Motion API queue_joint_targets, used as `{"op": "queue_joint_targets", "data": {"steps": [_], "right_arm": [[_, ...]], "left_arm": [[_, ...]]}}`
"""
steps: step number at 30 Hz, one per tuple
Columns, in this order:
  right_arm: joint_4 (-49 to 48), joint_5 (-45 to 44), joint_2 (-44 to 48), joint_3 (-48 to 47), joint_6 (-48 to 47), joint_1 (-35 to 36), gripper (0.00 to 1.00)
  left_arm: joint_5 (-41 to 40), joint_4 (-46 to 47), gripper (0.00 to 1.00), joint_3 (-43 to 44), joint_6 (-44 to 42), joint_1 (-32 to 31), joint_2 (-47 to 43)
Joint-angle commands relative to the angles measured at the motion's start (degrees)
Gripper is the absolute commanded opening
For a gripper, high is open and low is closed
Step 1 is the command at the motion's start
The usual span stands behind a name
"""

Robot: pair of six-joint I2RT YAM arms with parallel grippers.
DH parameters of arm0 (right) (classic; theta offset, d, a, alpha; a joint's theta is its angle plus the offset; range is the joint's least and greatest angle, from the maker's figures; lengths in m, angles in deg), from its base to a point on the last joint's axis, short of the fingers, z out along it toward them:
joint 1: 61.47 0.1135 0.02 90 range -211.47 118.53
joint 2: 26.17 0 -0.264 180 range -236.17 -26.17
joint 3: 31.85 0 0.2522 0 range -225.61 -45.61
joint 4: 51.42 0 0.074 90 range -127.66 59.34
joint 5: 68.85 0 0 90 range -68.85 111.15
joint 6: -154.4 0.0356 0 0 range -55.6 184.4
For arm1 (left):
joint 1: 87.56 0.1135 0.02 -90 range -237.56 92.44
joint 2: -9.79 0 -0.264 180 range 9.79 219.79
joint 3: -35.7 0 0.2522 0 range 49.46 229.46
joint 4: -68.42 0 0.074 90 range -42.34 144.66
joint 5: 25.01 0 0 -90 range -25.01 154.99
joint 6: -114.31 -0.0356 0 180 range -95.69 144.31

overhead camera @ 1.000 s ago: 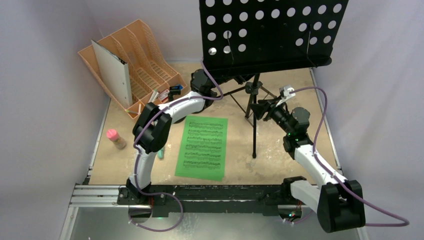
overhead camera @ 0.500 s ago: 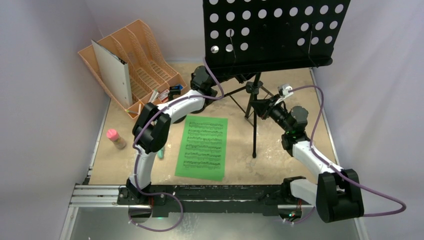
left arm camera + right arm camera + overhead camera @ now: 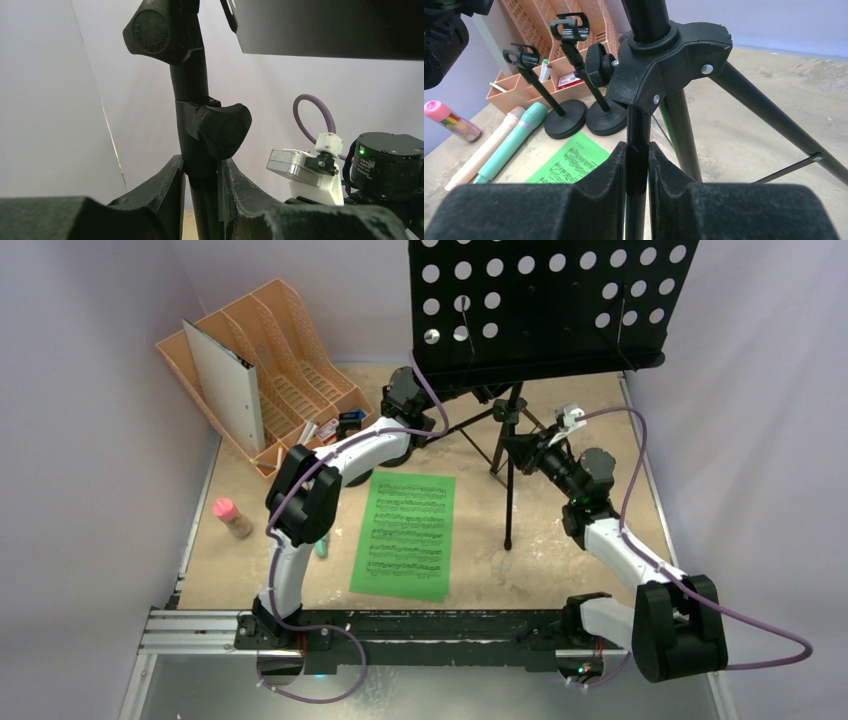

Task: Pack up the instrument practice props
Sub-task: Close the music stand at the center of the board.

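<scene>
One sandy table carries it all. The tripod stands upright towards the back, right of middle, between the two arms, with its legs spread on the table. Its perforated desk sits at the top, tilted, and hides the back edge of the table in the top view.

The left arm reaches up and across to the stand. The left gripper is clamped on the tripod's pole just under a locking knob, one finger pressed to each side. The right arm comes in from the other side. The right gripper is closed tight on one of the tripod's legs just below the hub where the legs meet, with both pads touching the tube.

An orange rack sits in the back-left corner, with a grey binder standing at its left end. The green sheet lies flat near the middle of the table, between the arms and just left of the tripod.

In the right wrist view the teal mic and the pink mic lie side by side, touching, left of the sheet. Behind them, in front of the rack, one clip pole and a second clip pole stand upright, their round bases just beside each other. A pink-capped tube stands near the table's left edge, well apart from the rest.
</scene>
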Motion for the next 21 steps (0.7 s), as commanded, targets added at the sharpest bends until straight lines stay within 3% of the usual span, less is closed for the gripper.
{"op": "queue_joint_targets", "data": {"steps": [1, 21], "right_arm": [[-10.8, -5.8, -0.3, -6.0, -4.2, 0.0, 0.00], [-17.0, -8.9, 0.6, -10.7, -5.9, -0.1, 0.00]], "left_arm": [[9.0, -7.6, 0.00, -0.4, -2.5, -1.9, 3.7], [7.8, -14.0, 0.00, 3.3, -7.4, -2.2, 3.9]]}}
